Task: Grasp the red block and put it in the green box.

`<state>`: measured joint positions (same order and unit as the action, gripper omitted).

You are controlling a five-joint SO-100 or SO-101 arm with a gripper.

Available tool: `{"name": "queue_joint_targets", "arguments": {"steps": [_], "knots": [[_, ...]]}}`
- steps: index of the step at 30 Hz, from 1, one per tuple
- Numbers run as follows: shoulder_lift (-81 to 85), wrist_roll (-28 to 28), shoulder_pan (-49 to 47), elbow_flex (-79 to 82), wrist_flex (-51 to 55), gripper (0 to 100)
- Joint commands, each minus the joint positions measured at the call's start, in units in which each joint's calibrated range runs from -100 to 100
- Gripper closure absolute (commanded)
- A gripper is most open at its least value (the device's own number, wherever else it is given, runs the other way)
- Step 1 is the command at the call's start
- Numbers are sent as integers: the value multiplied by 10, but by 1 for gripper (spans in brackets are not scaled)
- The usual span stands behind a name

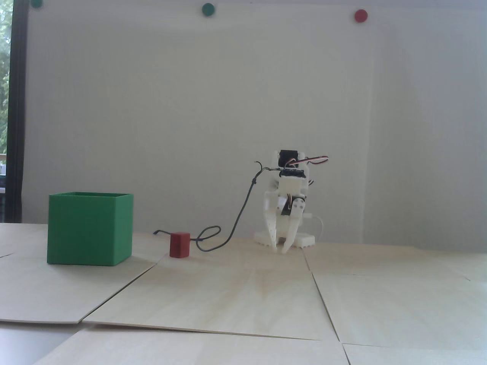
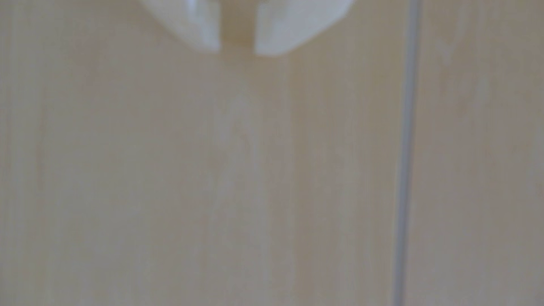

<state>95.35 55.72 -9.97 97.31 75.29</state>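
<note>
The red block stands upright on the pale wooden table, well to the left of the gripper in the fixed view and clear of it, with nothing touching its sides. A thin dark cable loops on the table just behind the block and rises from there toward the white arm. Farther from the gripper on that same side, beyond the block, sits the green box, open at the top and near the block without touching it. The gripper points down with its tips at or just above the table, and its two fingers stand a small gap apart, holding nothing. In the blurred wrist view the white fingertips show that narrow gap, with only bare wood and a seam between boards below.
</note>
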Motion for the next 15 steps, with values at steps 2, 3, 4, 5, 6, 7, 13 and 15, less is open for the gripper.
{"name": "queue_joint_targets", "arguments": {"steps": [2, 3, 4, 5, 6, 7, 13, 15], "knots": [[1, 1, -3, 7, 19, 98], [1, 1, -3, 7, 19, 98], [1, 1, -3, 7, 19, 98], [1, 1, -3, 7, 19, 98], [1, 1, -3, 7, 19, 98], [1, 1, -3, 7, 19, 98], [1, 1, -3, 7, 19, 98], [1, 1, -3, 7, 19, 98]]}}
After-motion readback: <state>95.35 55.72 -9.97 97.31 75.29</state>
